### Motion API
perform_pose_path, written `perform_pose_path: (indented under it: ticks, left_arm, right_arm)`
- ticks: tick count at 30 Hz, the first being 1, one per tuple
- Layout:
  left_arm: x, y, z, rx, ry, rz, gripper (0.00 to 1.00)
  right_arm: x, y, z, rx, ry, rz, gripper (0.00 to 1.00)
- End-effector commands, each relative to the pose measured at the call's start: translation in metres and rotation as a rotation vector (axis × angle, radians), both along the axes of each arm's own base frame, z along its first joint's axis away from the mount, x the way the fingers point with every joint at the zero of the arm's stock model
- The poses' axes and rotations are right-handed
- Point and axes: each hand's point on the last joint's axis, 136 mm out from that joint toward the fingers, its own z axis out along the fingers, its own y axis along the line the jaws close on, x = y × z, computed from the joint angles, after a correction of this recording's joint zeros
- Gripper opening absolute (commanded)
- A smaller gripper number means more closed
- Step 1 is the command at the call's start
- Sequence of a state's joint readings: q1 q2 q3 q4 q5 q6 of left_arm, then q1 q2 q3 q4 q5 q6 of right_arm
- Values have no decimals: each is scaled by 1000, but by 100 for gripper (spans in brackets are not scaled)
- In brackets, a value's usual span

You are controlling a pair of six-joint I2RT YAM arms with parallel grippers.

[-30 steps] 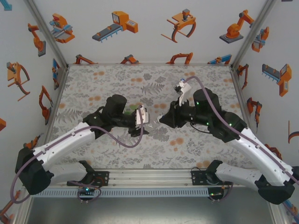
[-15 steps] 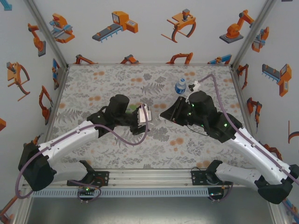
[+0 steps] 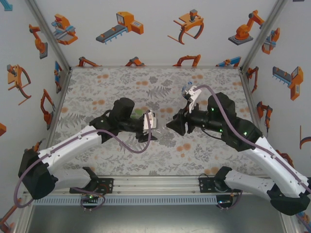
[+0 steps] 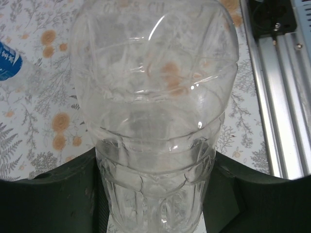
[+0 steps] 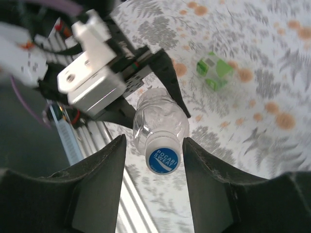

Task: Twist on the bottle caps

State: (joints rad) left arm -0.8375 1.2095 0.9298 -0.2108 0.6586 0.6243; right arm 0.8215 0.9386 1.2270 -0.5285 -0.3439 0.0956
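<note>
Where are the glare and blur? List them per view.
Left wrist: white glare streaks on the unlabelled bottle, which warps the floral table behind it. Right wrist: bottle cap sharp, upper-left corner smeared. Top external: even light, crisp.

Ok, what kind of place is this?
Probably a robot lab test cell: white walls printed with orange robot drawings, a floral-covered table, an aluminium rail at its near edge.

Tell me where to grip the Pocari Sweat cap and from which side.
Grip the cap by its round side wall, end-on along the axis of the clear bottle: its printed top faces the right gripper, whose open jaws flank it.
</note>
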Motion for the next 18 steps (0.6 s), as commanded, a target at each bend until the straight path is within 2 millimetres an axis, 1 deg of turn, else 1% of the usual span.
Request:
perform_pose_path:
  ticks: [1, 4, 6, 10, 14, 18]
  left_arm:
    - [-21, 4, 20, -33, -3, -90, 0]
    - [-27, 8, 21, -25, 10, -105, 0]
    - [-33, 11, 23, -30, 20, -126, 0]
    - [-42, 14, 28, -41, 39, -147, 0]
    - [-44, 16, 28, -40, 46, -150, 0]
    - [-45, 17, 27, -35, 49, -149, 0]
  right_arm:
    - [-36, 6, 16, -47, -295, 278, 50]
    - [-49, 5, 16, -91, -400, 385, 52]
    - [-51, 3, 13, -134, -437, 417, 53]
    - [-65, 2, 3, -190, -515, 554, 53]
    - [-67, 6, 0, -178, -547, 589, 55]
    - [-71, 10, 0, -151, -551, 618, 55]
